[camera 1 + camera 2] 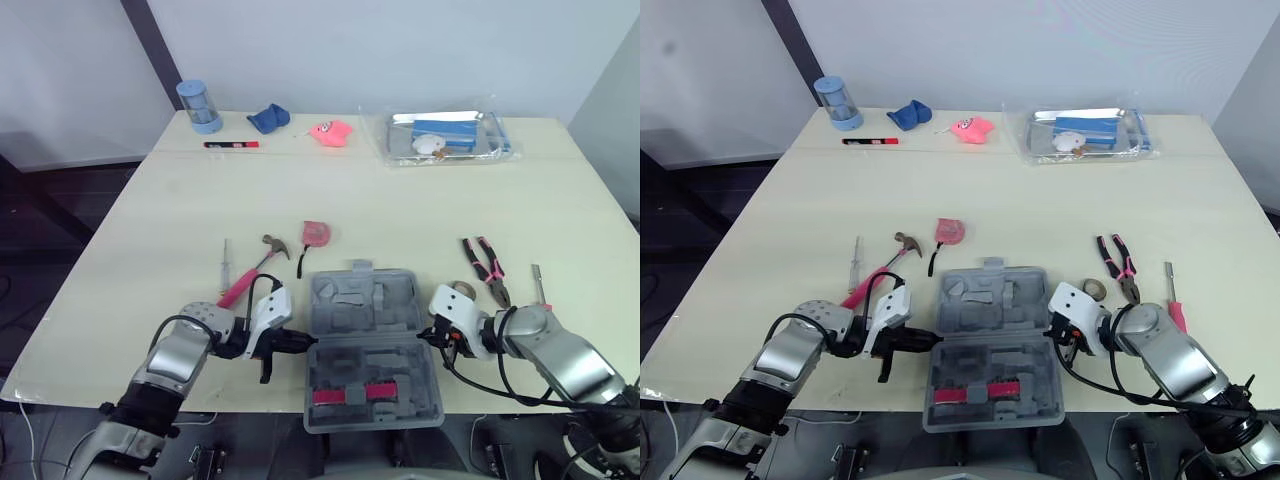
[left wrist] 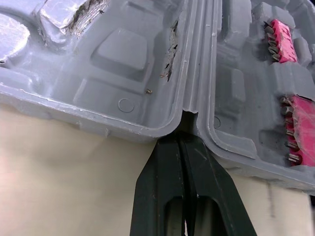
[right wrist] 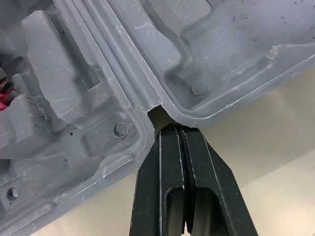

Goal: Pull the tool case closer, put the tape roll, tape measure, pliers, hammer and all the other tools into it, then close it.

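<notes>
1. Tool case (image 1: 345,300): seen lying open and flat at near edge of counter (image 1: 400,200), centred betw. the two claws. Grey moulded halves; pink bit strips (image 1: 350,393) are held in the near half.
2. Left claw (image 1: 296,343): fingers (image 2: 162,177) are pressed together w/ nothing gripped betw. them. Tips are pushed into the hinge notch on the case's left side.
3. Right claw (image 1: 428,335): same state, w/ fingers (image 3: 170,162) fully closed on each other and nothing held. Tips are set against the hinge notch on the case's right side.
4. Hammer (image 1: 262,260), pink handle: laid on counter just left of the case, w/ a thin screwdriver (image 1: 225,262) beside it, further left.
5. Tape measure (image 1: 317,234), pink: placed just beyond the case's far-left corner.
6. Pliers (image 1: 485,265), pink grips: laid right of the case. Tape roll (image 1: 462,291) is seen just beside them, partly hidden by the right claw. A small pink-handled driver (image 1: 538,283) is further right.
7. Far side of counter, well apart from the tools: blue cylinder (image 1: 200,105), marker (image 1: 232,145), blue cloth (image 1: 268,119), pink item (image 1: 331,132), clear bag (image 1: 448,137).
</notes>
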`<state>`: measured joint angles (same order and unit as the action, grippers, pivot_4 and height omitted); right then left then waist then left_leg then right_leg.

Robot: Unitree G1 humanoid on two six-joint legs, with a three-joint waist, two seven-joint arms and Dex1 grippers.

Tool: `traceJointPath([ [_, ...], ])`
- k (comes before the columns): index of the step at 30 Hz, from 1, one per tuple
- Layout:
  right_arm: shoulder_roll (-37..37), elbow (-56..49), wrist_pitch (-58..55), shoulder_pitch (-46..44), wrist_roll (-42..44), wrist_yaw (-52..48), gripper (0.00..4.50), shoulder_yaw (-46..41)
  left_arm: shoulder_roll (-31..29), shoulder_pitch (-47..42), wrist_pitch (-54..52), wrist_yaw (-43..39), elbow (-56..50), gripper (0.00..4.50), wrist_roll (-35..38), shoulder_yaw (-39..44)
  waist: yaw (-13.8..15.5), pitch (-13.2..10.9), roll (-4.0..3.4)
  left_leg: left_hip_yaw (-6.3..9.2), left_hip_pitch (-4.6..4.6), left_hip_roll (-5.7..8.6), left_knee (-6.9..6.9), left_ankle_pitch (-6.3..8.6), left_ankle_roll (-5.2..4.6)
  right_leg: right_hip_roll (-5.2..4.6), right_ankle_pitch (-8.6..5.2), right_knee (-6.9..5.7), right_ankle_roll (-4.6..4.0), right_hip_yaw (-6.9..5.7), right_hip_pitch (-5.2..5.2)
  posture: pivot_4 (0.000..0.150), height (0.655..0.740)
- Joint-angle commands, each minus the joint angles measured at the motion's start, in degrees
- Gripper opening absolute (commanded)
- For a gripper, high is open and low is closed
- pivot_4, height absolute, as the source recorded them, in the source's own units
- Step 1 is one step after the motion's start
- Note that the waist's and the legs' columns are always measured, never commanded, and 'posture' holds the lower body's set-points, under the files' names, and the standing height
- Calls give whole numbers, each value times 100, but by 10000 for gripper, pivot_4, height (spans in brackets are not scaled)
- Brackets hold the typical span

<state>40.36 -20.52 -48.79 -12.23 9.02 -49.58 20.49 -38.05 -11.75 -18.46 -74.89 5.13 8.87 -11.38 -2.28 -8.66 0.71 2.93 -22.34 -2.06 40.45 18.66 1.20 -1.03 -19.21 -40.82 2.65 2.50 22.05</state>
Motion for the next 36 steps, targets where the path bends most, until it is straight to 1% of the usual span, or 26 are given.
traceJointPath([
  [1, 92, -333, -33, 131, 142, 17, 127, -191, -51, 145, -47, -4, -352, 1002, 128, -81, 1, 0, 0, 0, 0, 0, 0, 0, -1, 0, 0, 0, 0, 0, 0, 1500, 7400],
  [11, 254, -528, -140, 458, 274, 139, 127, -373, -26, 188, -140, 44, -471, 1002, 134, -177, 10, 0, 0, 0, 0, 0, 0, 1, -2, 0, 0, 1, 0, 0, -1, 1500, 7400],
  [23, 330, -556, -42, 600, 393, 252, 127, -475, 81, 211, -71, 118, -490, 1002, 118, -310, 31, 0, 0, 0, 4, 1, 0, 1, -2, 0, 0, 6, 0, 0, -9, 1500, 7400],
  [31, 412, -472, 279, 429, 223, 80, 127, -135, 124, 98, -5, 121, -394, 1002, 94, -389, 28, -2, -3, -1, 32, 1, -8, 2, -3, 0, 0, 12, 0, 1, -37, 1500, 7400],
  [36, 430, -501, 259, 431, 247, 64, 127, -141, 152, 55, 21, 132, -363, 1002, 84, -405, 28, -2, -3, -2, 35, 1, -8, 2, -3, 1, 0, 12, 0, 1, -38, 1500, 7400],
])
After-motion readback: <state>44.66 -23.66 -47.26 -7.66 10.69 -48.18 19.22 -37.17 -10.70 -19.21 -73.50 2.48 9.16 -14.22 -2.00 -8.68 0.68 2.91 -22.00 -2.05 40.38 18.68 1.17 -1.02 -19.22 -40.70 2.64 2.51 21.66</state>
